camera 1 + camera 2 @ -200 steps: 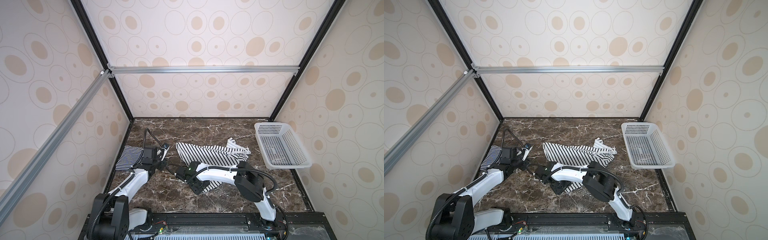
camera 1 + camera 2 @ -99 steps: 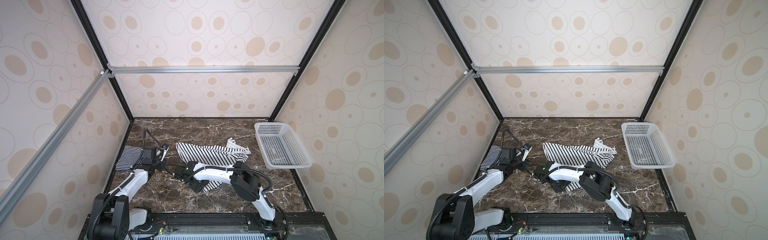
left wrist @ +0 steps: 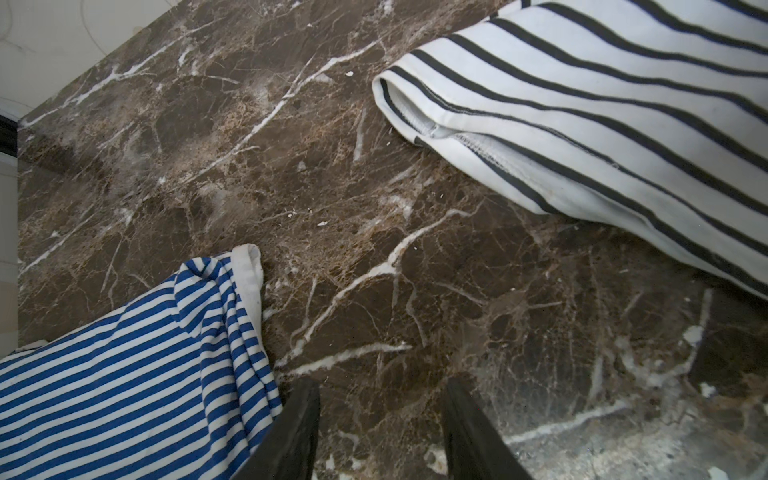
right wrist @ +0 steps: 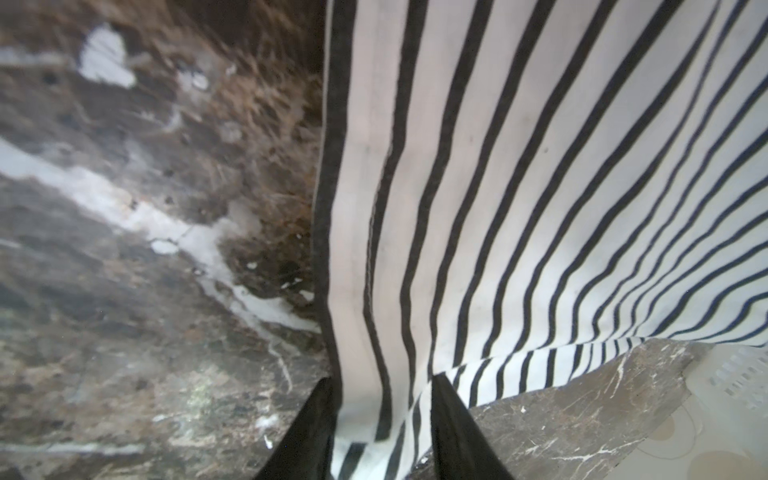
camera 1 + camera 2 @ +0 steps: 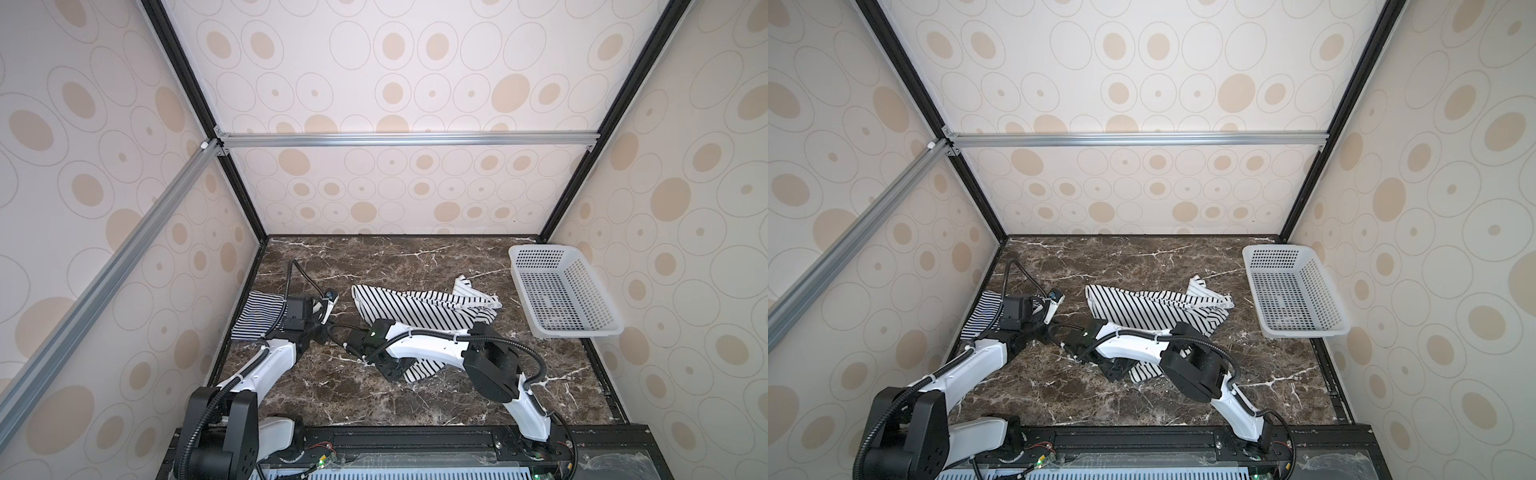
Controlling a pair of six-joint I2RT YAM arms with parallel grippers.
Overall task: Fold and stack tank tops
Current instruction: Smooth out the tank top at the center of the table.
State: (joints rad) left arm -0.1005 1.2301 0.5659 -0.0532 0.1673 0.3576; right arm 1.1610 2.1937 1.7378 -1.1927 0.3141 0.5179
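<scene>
Right gripper (image 4: 382,378): low at the marble table (image 5: 374,266), its black fingers (image 4: 316,415) set on either side of the hemmed corner of the wide-striped top (image 4: 540,208). The cloth fills the gap between them and both fingers touch it, but we note the jaws as still part open, closing around that corner. In both top views the gripper (image 5: 392,368) (image 5: 1115,368) sits at the near tip of the garment, which lies on the tabletop there.

Wide-striped top (image 5: 419,309) (image 5: 1150,309): white with spaced black stripes. It lies mid-table, loosely spread and rumpled, running from the near corner away toward the far right. A white-trimmed strap end points at the basket (image 5: 577,332) (image 5: 1304,330). They are near each other but not touching. The basket stands along the right wall.

Left gripper (image 3: 382,380): jaws parted, nothing between them, only bare marble (image 3: 291,166) below. We see it in a top view (image 5: 326,305) between the two garments.

Fine-striped top (image 3: 124,374): blue-and-white in the wrist view, just beside one finger of the left gripper and bunched at its white-trimmed edge. In both top views it (image 5: 255,313) (image 5: 982,316) lies against the left wall, partly hidden by the left wrist. Open marble separates it from the wide-striped top (image 3: 602,124).
</scene>
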